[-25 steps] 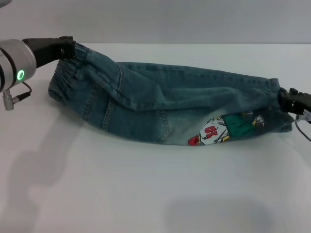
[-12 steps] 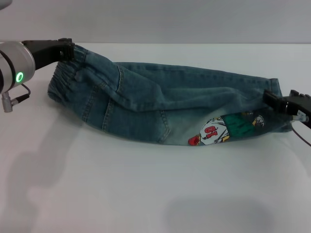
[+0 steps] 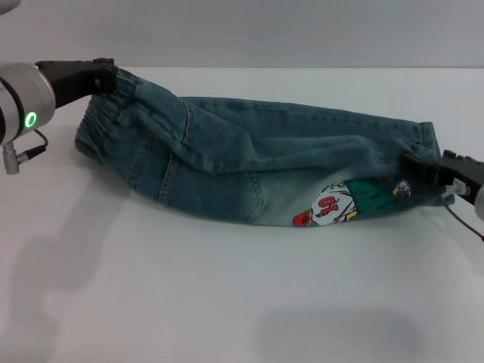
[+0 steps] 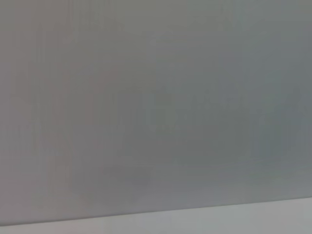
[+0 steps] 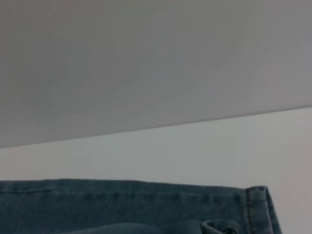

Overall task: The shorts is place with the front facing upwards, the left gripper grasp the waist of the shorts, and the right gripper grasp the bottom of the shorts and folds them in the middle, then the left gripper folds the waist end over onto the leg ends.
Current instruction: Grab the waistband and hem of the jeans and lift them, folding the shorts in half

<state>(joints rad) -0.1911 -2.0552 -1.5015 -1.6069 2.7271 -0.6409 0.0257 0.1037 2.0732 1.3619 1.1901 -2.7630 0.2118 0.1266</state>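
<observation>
Head view, shorts (image 3: 249, 162): folded lengthwise, stretched along the white table (image 3: 227, 302) between the two claws; cartoon emblem (image 3: 355, 200) showing near the leg end.
Head view, left claw (image 3: 106, 76): clenched on the waist of the shorts (image 3: 102, 125), puckered band bunched right at its tips, far corner lifted.
Head view, right claw (image 3: 418, 162): tips touching the leg ends (image 3: 423, 140); clenched or released, cannot tell.
Left wrist view: grey wall and a strip of table only; no cloth, no fingers.
Right wrist view: hem corner (image 5: 256, 204) and folded denim edge just below the lens, bare table beyond.
Handling, as a judgement: soft, limp, fairly heavy denim; sags between holds, not slippery, not fragile.
Where to hold: through the thick elastic band and the stitched hems, all layers pinched together.
</observation>
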